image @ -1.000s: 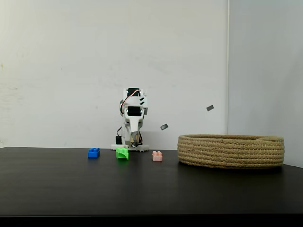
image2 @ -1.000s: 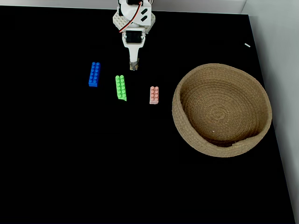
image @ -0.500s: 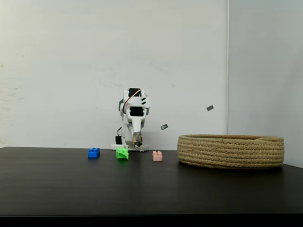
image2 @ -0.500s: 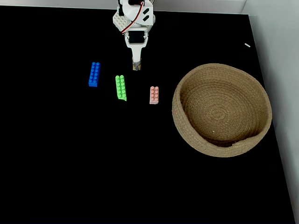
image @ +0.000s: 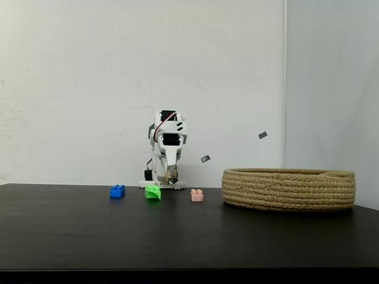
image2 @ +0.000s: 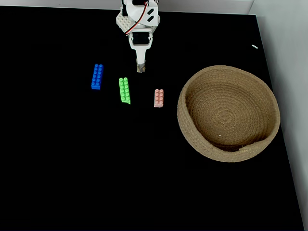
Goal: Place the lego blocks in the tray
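Observation:
Three lego blocks lie in a row on the black table: a blue one (image2: 97,76) (image: 117,191), a green one (image2: 124,90) (image: 153,191) and a pink one (image2: 159,97) (image: 197,195). The tray (image2: 228,113) (image: 289,189), a round basket of coiled tan rope, sits to their right with nothing in it. My gripper (image2: 140,70) (image: 172,174) hangs shut and holding nothing, tip down, just behind the green block and apart from it. The white arm is folded up at the back edge of the table.
The black table (image2: 96,168) ends at a white wall behind the arm and at a pale edge on the right past the basket. Two small dark grey marks (image: 263,135) sit on the wall. Wide bare tabletop lies in front of the blocks.
The gripper tip has shifted very slightly toward the right and forward since a second ago; in the last half second nothing moved. The blocks and the basket stay put.

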Available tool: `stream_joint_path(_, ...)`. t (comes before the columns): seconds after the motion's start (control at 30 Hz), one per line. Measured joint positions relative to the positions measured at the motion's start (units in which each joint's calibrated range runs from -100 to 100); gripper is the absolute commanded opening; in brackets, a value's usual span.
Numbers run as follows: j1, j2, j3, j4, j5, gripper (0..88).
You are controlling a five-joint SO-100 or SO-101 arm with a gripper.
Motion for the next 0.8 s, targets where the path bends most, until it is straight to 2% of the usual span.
stream_joint_path(0.37,0.7,0.0,0.0,0.0,0.0,0.2)
stream_joint_path(0.57,1.0,1.0,-1.3,-0.7,2.0,2.2)
stream_joint_path(0.8,5.6,18.7,-18.1,-0.8,5.6,5.0)
